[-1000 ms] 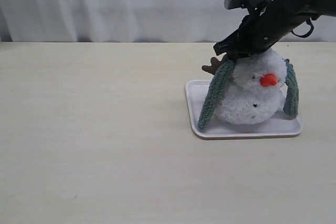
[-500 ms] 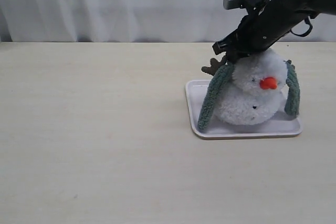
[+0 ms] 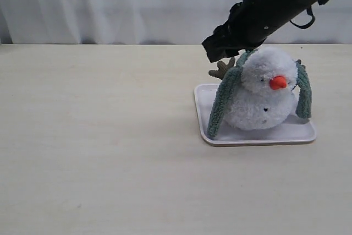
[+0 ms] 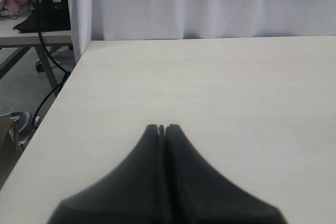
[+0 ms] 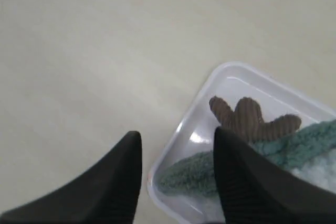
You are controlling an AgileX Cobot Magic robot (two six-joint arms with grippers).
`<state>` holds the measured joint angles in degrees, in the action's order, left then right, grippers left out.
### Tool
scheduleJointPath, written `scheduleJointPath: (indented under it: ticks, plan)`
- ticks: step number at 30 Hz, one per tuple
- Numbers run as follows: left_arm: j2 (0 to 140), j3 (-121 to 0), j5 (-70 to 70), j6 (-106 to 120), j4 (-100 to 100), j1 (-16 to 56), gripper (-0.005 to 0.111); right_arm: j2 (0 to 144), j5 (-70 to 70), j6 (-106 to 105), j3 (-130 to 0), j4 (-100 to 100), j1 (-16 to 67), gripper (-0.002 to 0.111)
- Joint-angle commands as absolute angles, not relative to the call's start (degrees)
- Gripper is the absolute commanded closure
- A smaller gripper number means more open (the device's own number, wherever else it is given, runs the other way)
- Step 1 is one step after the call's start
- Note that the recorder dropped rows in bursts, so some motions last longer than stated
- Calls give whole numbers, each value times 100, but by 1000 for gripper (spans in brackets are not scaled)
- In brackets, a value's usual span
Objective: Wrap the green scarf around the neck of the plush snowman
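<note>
Two ends of the green scarf (image 3: 222, 103) hang down either side of the plush snowman (image 3: 256, 111), one on the left reaching the tray (image 3: 258, 140) floor, one on the right stopping short of it, with the middle passing behind the neck. A second ago the right gripper (image 5: 177, 132) was pressed in at the back of the head. It has since lifted up and to the left, and its jaws stand apart with nothing between them (the wrist view shows only the tray corner, a brown twig arm (image 5: 252, 119) and a scarf end below). The snowman's head has also sprung up a little now the weight is off.

I take this to mean the draping step is finished and the scarf let go. It only lies over the neck so far, and the ends look uncrossed at the front, so the wrap seems incomplete. The left gripper (image 4: 161, 127) hangs clenched and empty over bare worktop (image 3: 99, 136).
</note>
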<state>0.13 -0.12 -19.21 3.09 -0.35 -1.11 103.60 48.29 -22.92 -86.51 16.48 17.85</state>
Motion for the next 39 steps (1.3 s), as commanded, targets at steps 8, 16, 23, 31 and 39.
scheduleJointPath:
  ticks: [8, 16, 23, 31, 39]
  plan:
    - [0, 0, -1852, 284, -62, -62, 107, 10315, 6006, -70, -8610, -499, 2810, 57]
    - [0, 0, -1852, 284, -62, -62, 107, 10315, 5621, 966, -7798, -716, 2811, 51]
    - [0, 0, -1852, 284, -62, -62, 107, 10315, 4361, 1058, -6892, 0, 2811, 51]
    - [0, 0, -1852, 284, -62, -62, 107, 10315, 2487, 1467, -5891, -68, 2811, 51]
    - [0, 0, -1852, 284, -62, -62, 107, 10455, 1574, 1604, -5556, -111, 2798, 51]
